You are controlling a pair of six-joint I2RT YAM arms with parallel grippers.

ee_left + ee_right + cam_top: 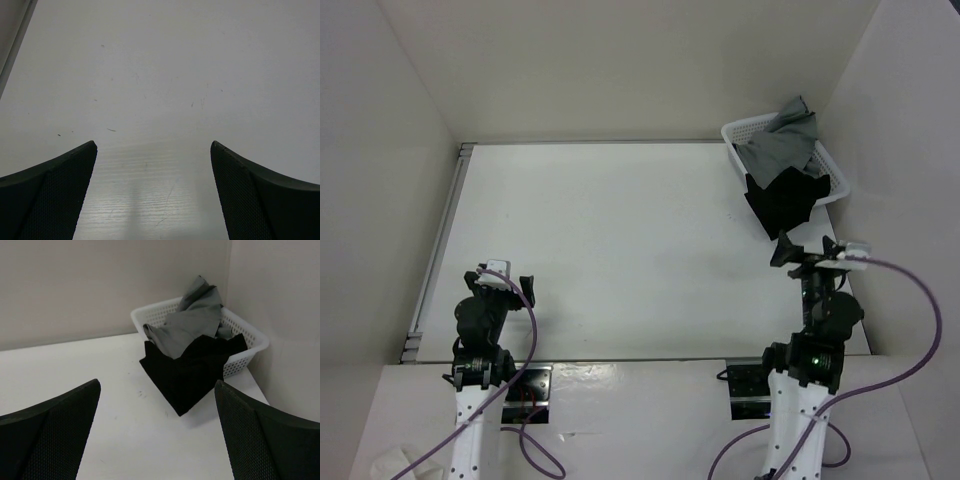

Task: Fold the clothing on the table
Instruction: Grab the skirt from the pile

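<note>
Hanging over wht lattice basket: crumpled matte clothing

The left arm and the right arm are showing the same build: black, blocky joints on top of a white lower link that is carrying a row of small dark dots. A purple cable is running down the left arm and looping below its base; a second purple cable is arcing wide off the right arm. Each wrist is wearing a small white camera block. A green light is glowing on the right arm's lower joint. Dark base plates are sitting beside the bases. The left fingers and the right fingers are looking matte black, tapering to points, with finely dotted inner faces.
</note>
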